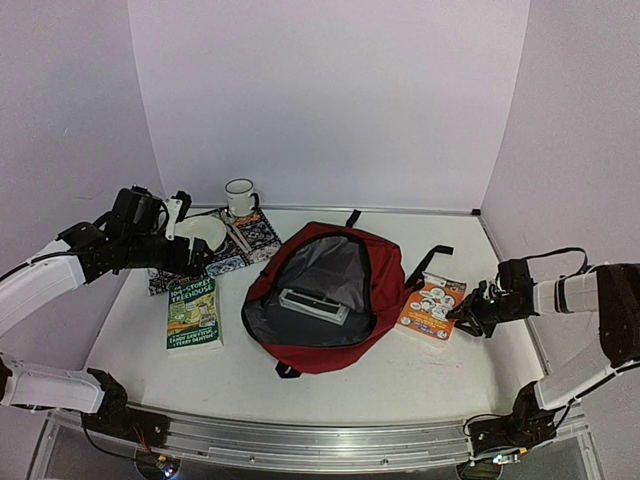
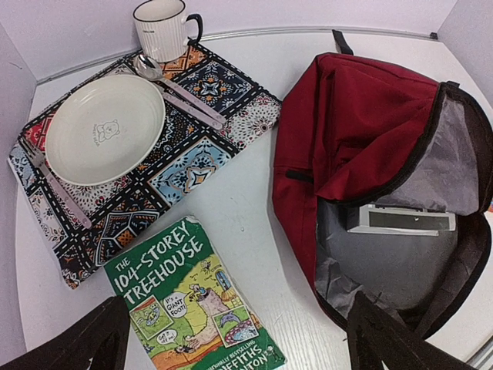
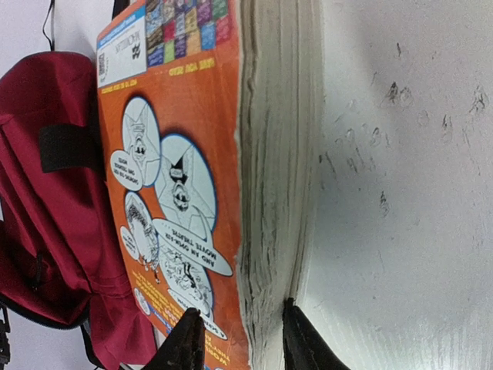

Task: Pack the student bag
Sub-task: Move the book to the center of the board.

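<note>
Orange book [image 1: 431,307], at 3 o'clock of the soft, floppy student bag [image 1: 385,265], is being pinched at its page edge by right gripper [image 3: 239,335]. Left gripper [image 2: 231,339] is being shown spread wide. Bag judged best gripped at its mouth rim.

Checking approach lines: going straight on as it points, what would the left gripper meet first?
Likely the green book, lying ahead of the open left gripper; perhaps bare table beside it. Depth unclear.

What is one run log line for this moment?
left gripper: open, empty | right gripper: astride orange book, grip unclear | student bag: open, grey box inside | green book: on table
</note>
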You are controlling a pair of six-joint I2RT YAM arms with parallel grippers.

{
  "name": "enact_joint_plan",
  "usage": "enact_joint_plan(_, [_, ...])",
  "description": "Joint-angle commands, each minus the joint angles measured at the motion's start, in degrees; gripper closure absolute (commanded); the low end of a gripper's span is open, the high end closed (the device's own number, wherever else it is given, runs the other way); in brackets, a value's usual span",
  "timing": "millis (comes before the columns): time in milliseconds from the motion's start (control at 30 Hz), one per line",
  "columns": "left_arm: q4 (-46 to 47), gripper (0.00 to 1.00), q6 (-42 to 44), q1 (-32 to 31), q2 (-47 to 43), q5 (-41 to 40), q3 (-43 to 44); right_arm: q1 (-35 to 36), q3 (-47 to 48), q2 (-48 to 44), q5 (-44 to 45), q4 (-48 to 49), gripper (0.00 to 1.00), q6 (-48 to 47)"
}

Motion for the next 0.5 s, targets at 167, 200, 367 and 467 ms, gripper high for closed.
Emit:
enact_joint_plan(167, [2.16,0.01,0.14,0.37,0.22,0.63,-0.19,0.51,0.52,6.7,0.26,7.97,0.87,4.62])
enact_joint_plan(200, [2.19,0.01,0.14,0.4,0.26,0.63,-0.22,0.51,0.64,6.71,-0.1,8.08,0.92,4.64])
enact_joint_plan(367, [2.22,0.01,0.07,0.42,0.62,1.17,-0.13,0.51,1.14,2.54,-2.05,8.16,1.0,5.66])
enact_joint_plan(467, [2.37,0.01,0.1,0.44,0.9,2.14,0.2,0.51,1.17,-0.52,-3.96,8.16,1.0,6.9])
